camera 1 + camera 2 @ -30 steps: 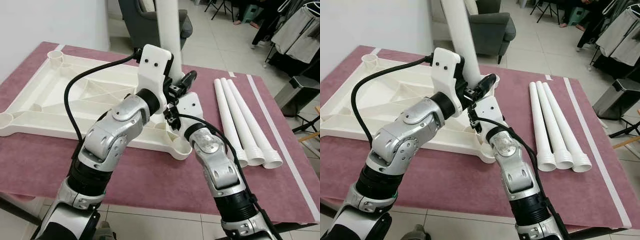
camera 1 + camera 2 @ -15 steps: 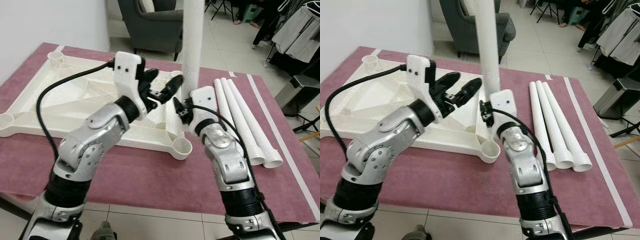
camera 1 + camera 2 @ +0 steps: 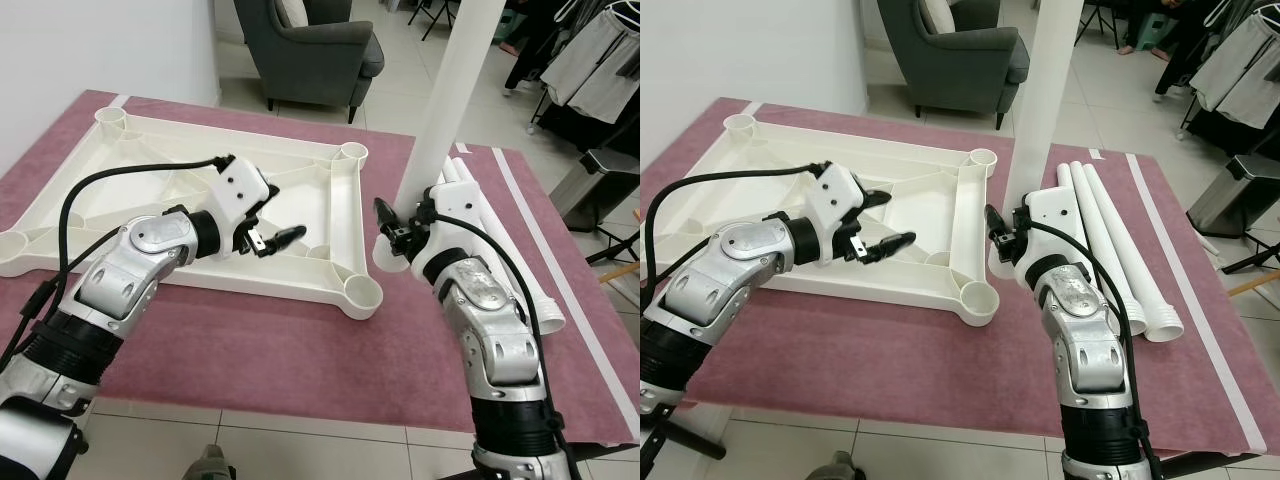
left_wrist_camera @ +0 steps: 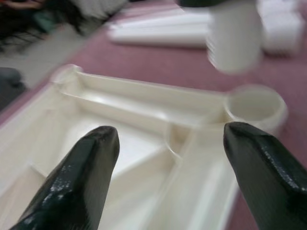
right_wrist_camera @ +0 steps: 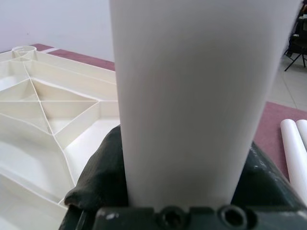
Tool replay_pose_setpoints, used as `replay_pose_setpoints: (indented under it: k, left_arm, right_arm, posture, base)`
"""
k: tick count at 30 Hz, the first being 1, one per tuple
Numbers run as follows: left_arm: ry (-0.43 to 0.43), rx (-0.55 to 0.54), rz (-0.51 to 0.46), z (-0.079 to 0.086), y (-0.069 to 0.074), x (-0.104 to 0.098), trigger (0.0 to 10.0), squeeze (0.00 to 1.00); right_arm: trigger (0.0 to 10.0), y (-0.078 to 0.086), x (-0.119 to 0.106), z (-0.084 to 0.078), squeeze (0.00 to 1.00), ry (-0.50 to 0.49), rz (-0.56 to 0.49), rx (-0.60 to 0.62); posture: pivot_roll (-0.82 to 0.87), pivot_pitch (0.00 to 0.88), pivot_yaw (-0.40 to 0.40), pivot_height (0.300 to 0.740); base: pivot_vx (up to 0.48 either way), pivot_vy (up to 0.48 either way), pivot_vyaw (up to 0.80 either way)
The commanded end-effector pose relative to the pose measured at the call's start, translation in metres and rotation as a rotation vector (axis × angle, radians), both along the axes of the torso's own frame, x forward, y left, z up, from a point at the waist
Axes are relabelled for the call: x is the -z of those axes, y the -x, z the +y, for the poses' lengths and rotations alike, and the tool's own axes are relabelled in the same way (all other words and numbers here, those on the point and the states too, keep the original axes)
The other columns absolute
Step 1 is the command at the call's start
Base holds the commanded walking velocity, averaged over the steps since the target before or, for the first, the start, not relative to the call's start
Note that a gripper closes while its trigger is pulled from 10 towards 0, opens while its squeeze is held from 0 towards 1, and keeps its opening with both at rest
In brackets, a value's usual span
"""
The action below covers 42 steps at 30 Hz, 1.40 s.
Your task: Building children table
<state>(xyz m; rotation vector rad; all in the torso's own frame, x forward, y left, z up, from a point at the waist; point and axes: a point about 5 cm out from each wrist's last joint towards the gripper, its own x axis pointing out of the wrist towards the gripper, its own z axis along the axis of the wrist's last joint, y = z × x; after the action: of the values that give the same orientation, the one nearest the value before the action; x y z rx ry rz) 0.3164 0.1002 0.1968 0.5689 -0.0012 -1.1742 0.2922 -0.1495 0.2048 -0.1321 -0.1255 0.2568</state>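
The white tabletop (image 3: 150, 190) lies upside down on the maroon-covered table, with round leg sockets at its corners. My right gripper (image 3: 396, 236) is shut on a white leg tube (image 3: 448, 90) close to its lower end. The tube stands nearly upright, leaning a little, just off the tabletop's right edge between the near socket (image 3: 362, 294) and the far socket (image 3: 352, 152). My left gripper (image 3: 883, 221) hovers open over the tabletop's ribbed inside, holding nothing. In the left wrist view its fingers (image 4: 81, 177) spread wide toward the near socket (image 4: 252, 103).
Three more white legs (image 3: 490, 255) lie side by side on the cloth at the right. A grey armchair (image 3: 310, 50) stands beyond the table. A metal bin (image 3: 600, 180) and hanging clothes are at the far right. The table's front edge is near my body.
My left gripper has left the leg and drawn back left and down over the tabletop. My right gripper has carried the leg rightward, off the tabletop, and it now leans.
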Motion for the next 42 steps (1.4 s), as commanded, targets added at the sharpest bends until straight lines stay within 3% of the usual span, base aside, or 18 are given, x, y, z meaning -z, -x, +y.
replay_pose_setpoints:
  k: [1,3,5,9,13,14,17,18,23,24,27,29,30,33,34,42]
  left_arm:
    - [-0.107,0.127,0.011,-0.007,0.004,0.012,10.0,0.00]
    - [-0.107,0.127,0.011,-0.007,0.004,0.012,10.0,0.00]
    - [-0.238,0.257,0.026,-0.013,0.005,0.031,10.0,0.00]
    - [-0.320,0.307,0.025,-0.020,0.004,0.047,10.0,0.00]
    - [-0.346,0.289,0.008,-0.025,0.000,0.053,10.0,0.00]
    - [-0.359,0.262,0.002,-0.028,-0.005,0.056,9.3,0.00]
    - [-0.375,0.231,-0.006,-0.029,-0.011,0.058,9.5,0.00]
    - [-0.370,0.195,0.001,-0.029,-0.018,0.058,9.5,0.00]
    - [-0.355,0.162,0.014,-0.028,-0.026,0.056,9.6,0.00]
    - [-0.341,0.149,0.033,-0.026,-0.029,0.055,8.9,0.00]
    - [-0.335,0.148,0.044,-0.025,-0.031,0.054,8.9,0.00]
    - [-0.337,0.134,0.083,-0.022,-0.034,0.058,4.3,0.00]
    - [-0.343,0.127,0.101,-0.021,-0.034,0.061,2.5,0.00]
    - [-0.343,0.127,0.101,-0.021,-0.034,0.061,2.5,0.00]
    - [-0.349,0.120,0.115,-0.020,-0.034,0.064,0.0,0.00]
    - [-0.421,0.144,0.095,-0.014,-0.031,0.076,0.0,0.00]
  right_arm:
    - [10.0,0.003,-0.003,-0.001,0.00,0.004,-0.005,-0.012]
    - [10.0,0.003,-0.003,-0.001,0.00,0.004,-0.005,-0.012]
    - [10.0,0.006,-0.002,-0.001,0.00,0.004,0.009,-0.023]
    - [10.0,0.009,0.001,0.001,0.00,0.002,0.024,-0.034]
    - [10.0,0.010,0.003,0.003,0.00,-0.001,0.029,-0.041]
    - [10.0,0.011,0.003,0.005,0.00,-0.004,0.031,-0.046]
    - [10.0,0.011,0.004,0.007,0.00,-0.009,0.032,-0.050]
    - [10.0,0.012,0.003,0.009,0.00,-0.015,0.030,-0.055]
    - [10.0,0.012,0.003,0.012,0.00,-0.021,0.029,-0.061]
    - [10.0,0.013,0.003,0.013,0.00,-0.023,0.030,-0.063]
    - [10.0,0.013,0.003,0.014,0.00,-0.024,0.031,-0.064]
    - [10.0,0.013,0.004,0.015,0.00,-0.026,0.034,-0.067]
    - [10.0,0.013,0.004,0.016,0.00,-0.026,0.034,-0.068]
    - [10.0,0.013,0.004,0.016,0.00,-0.026,0.034,-0.068]
    - [10.0,0.013,0.003,0.016,0.00,-0.027,0.034,-0.069]
    - [10.0,0.014,0.005,0.019,0.00,-0.036,0.039,-0.072]
  posture:
    - [0.07,0.000,-0.036,0.740]
    - [0.07,0.000,-0.036,0.740]
    - [0.06,0.000,-0.037,0.740]
    - [0.06,0.000,-0.037,0.740]
    - [0.05,0.000,-0.037,0.740]
    - [0.05,0.000,-0.035,0.740]
    - [0.05,0.000,-0.033,0.740]
    - [0.05,0.000,-0.030,0.740]
    - [0.04,0.000,-0.026,0.740]
    - [0.05,0.000,-0.027,0.740]
    - [0.05,0.000,-0.028,0.740]
    - [0.05,0.000,-0.028,0.740]
    - [0.05,0.000,-0.027,0.740]
    - [0.05,0.000,-0.027,0.740]
    - [0.05,0.001,-0.027,0.740]
    - [0.06,0.009,-0.026,0.740]
  base:
    - [0.000,0.000,0.00]
    - [0.000,0.000,0.00]
    - [0.000,0.000,0.00]
    - [0.000,0.000,0.00]
    - [0.000,0.000,0.00]
    - [0.000,0.000,0.00]
    - [0.000,0.000,0.00]
    - [0.000,0.000,0.00]
    - [0.000,0.000,0.00]
    - [0.000,0.000,0.00]
    - [0.000,0.000,0.00]
    - [0.000,0.000,0.00]
    - [0.000,0.000,0.00]
    - [0.000,0.000,0.00]
    - [0.000,0.000,0.00]
    - [0.000,0.000,0.00]
